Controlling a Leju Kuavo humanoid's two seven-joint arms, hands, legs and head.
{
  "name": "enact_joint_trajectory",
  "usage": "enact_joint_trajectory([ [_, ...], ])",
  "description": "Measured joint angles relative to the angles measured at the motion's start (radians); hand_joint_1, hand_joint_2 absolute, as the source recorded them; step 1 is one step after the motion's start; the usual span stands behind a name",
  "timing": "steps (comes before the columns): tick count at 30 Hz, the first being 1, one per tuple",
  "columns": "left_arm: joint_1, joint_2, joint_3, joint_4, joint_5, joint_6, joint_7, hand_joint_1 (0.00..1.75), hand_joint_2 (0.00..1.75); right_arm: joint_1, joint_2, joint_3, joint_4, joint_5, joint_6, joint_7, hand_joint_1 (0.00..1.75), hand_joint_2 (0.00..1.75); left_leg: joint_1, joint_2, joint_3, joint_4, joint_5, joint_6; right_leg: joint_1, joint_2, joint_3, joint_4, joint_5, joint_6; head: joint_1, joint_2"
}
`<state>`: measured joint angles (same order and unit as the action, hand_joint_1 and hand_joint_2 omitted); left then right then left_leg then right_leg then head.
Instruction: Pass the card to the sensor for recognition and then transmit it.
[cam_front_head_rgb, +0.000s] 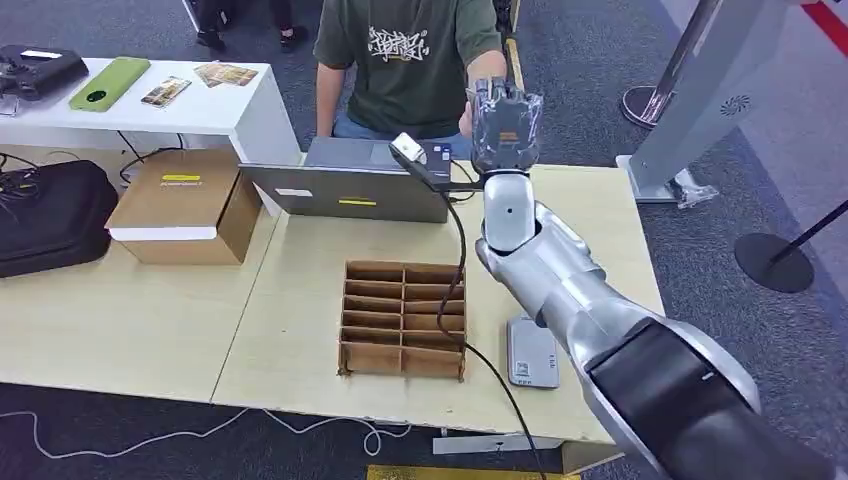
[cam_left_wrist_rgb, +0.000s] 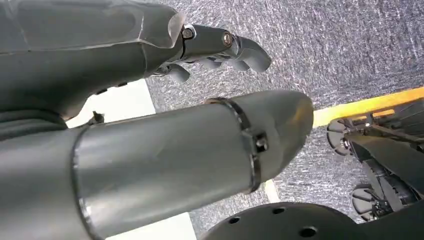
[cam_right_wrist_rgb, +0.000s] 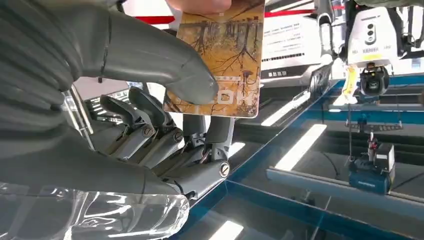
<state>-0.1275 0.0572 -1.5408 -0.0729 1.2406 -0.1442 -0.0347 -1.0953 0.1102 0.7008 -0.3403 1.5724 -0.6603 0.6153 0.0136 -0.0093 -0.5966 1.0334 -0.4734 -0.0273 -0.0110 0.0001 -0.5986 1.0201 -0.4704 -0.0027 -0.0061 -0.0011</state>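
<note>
My right hand (cam_front_head_rgb: 505, 125) is raised over the table's far edge, toward a person in a green shirt (cam_front_head_rgb: 410, 60). In the right wrist view this hand (cam_right_wrist_rgb: 165, 120) pinches a brown picture card (cam_right_wrist_rgb: 227, 55) between thumb and fingers. A person's fingertip (cam_right_wrist_rgb: 200, 4) also holds the card's far edge. The grey card sensor (cam_front_head_rgb: 532, 352) lies flat on the table beside my right forearm. My left hand (cam_left_wrist_rgb: 220, 47) hangs over grey carpet, fingers loosely apart, holding nothing.
A cardboard divider tray (cam_front_head_rgb: 404, 318) sits mid-table, with a black cable (cam_front_head_rgb: 460, 250) running across it. A grey laptop (cam_front_head_rgb: 345, 185) stands at the far edge, a cardboard box (cam_front_head_rgb: 185, 205) and black bag (cam_front_head_rgb: 50, 215) to the left. A stanchion base (cam_front_head_rgb: 773, 262) stands at right.
</note>
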Motion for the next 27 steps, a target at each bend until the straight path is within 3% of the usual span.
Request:
enact_joint_trajectory([
  [14,-0.005,0.000,0.000,-0.001,-0.012,-0.008,0.001,0.00,0.00,0.000,-0.008,0.000,0.008,0.000,0.001,0.005,1.75,1.75,0.000,0.000,0.000,0.000,0.000,0.000,0.000,0.000,0.000,0.000,0.000,0.000,0.000,0.000],
  [15,-0.005,0.000,0.000,-0.001,-0.012,-0.008,0.001,0.00,0.00,0.000,-0.008,0.000,0.008,0.000,0.001,0.005,0.58,1.75,0.000,0.000,0.000,0.000,0.000,0.000,0.000,0.000,0.000,0.000,0.000,0.000,0.000,0.000],
  [16,-0.005,0.000,0.000,-0.002,-0.012,-0.008,0.001,0.00,0.00,0.000,-0.008,0.000,0.008,0.000,0.003,0.005,0.58,1.75,0.000,0.000,0.000,0.000,0.000,0.000,0.000,0.000,0.000,0.000,0.000,0.000,0.000,0.000],
  [17,-0.005,0.000,0.000,-0.002,-0.012,-0.008,0.001,0.00,0.00,0.000,-0.008,0.000,0.008,-0.002,0.010,0.002,0.00,1.75,0.000,0.000,0.000,0.000,0.000,0.000,0.000,0.000,0.000,0.000,0.000,0.000,0.000,0.000],
  [27,-0.006,0.000,0.000,-0.002,-0.005,-0.008,0.001,0.00,0.00,0.000,-0.008,-0.008,0.010,0.000,0.085,-0.005,0.00,1.75,0.000,0.000,0.000,0.000,0.000,0.000,0.000,0.000,0.000,0.000,0.000,0.000,0.000,0.000],
])
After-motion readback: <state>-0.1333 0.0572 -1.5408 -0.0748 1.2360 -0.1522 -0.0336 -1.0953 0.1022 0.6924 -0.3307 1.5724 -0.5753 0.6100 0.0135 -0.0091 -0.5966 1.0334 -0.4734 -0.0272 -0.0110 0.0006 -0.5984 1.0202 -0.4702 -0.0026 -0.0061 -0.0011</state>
